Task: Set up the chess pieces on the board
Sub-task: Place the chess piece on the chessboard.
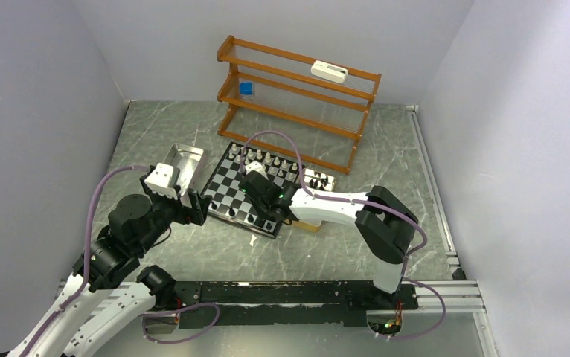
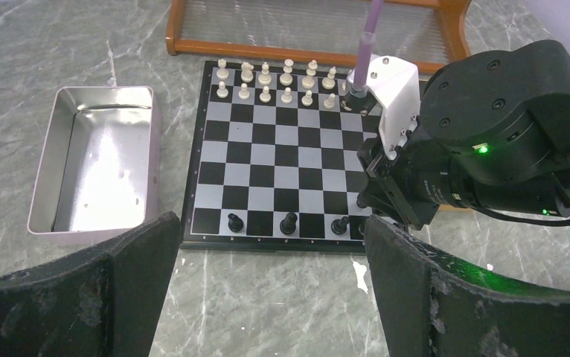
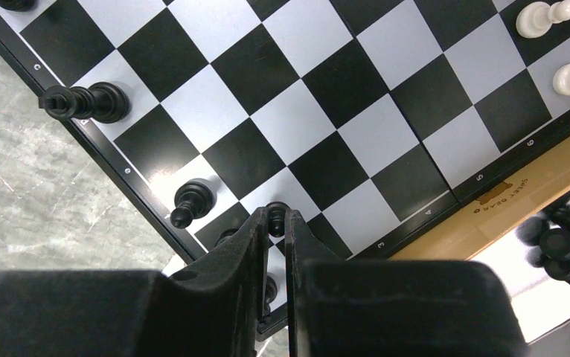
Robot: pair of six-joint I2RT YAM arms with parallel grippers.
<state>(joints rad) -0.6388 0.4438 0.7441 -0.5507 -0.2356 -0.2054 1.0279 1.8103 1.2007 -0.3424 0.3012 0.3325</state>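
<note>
**Right claw pinching a black piece at board's near edge**

My left claw [image 2: 271, 230] spread wide, holding nothing, raised over the surface near the metal tray [image 2: 40, 186]. Board [image 2: 267, 156] centre: white chess pieces [image 2: 276, 83] line its far two rows, a few black chess pieces [image 2: 288, 222] its near row. My right claw [image 3: 275, 218] clamped on a black piece [image 3: 276, 211] one row in from there. Tan box [image 3: 490, 201] right of board, spare black pieces [image 3: 561, 245] inside

Board [image 2: 282, 160]: flat square, black and white checks, dark rim marked with letters and numbers, lying flat
White pieces [image 2: 266, 74]: cream, upright, twelve in view, in the two rows along one edge of the board
Black pieces [image 2: 289, 222]: at least three, upright, spaced apart on the board's opposite edge row
Held black piece [image 3: 277, 223]: one row in from that edge row, pinched between the closed fingers of the right gripper [image 3: 276, 214]
Spare black pieces [image 3: 561, 242]: heaped off the board, just past its numbered side
</note>
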